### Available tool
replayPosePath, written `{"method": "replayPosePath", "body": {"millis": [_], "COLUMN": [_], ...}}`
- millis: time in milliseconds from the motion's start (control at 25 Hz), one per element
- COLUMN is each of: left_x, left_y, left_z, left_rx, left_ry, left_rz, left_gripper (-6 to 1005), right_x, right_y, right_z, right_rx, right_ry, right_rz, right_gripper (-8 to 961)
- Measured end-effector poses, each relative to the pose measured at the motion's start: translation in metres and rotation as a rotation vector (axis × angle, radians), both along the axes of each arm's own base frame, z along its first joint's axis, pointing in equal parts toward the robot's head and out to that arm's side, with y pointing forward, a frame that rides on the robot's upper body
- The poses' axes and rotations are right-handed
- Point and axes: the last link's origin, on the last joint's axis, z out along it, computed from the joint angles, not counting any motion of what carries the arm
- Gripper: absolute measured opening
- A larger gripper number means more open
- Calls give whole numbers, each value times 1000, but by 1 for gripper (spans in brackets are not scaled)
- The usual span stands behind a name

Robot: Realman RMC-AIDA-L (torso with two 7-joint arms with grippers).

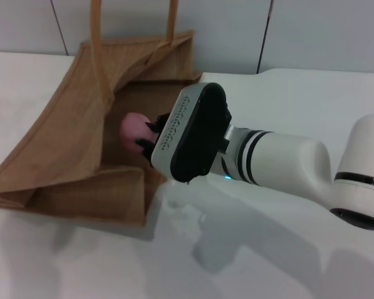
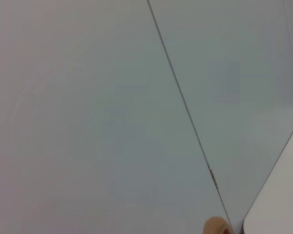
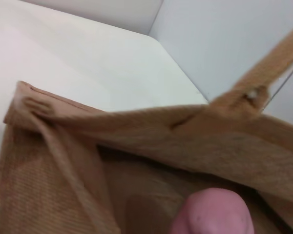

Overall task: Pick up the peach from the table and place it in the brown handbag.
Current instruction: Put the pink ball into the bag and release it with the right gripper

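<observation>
Inside brown handbag [image 1: 68,143], right pincer [image 1: 151,136] gripping peach [image 1: 134,129]

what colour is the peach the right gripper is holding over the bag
Soft pink; the peach shows best in the right wrist view.

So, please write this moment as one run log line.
right end effector: holding peach | inside brown handbag mouth | left end effector: not visible
</observation>
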Motion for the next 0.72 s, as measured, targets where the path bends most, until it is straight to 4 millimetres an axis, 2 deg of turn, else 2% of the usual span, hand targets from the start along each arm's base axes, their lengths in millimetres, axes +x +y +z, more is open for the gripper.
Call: {"method": "replayPosePath", "body": {"millis": [320,720], "left_x": [16,18], "left_y": [2,2], "left_z": [-9,-13], "left_rx": [-7,-13], "left_ry": [6,10], "left_rz": [-38,-38], "left_gripper": [103,103], "right_x": [-3,-5], "right_y": [-2,-2], "right_z": [-1,-1], "right_rx": [-6,-9], "right_ry": [2,22], "right_rz": [11,32], "right_gripper": [259,258]}}
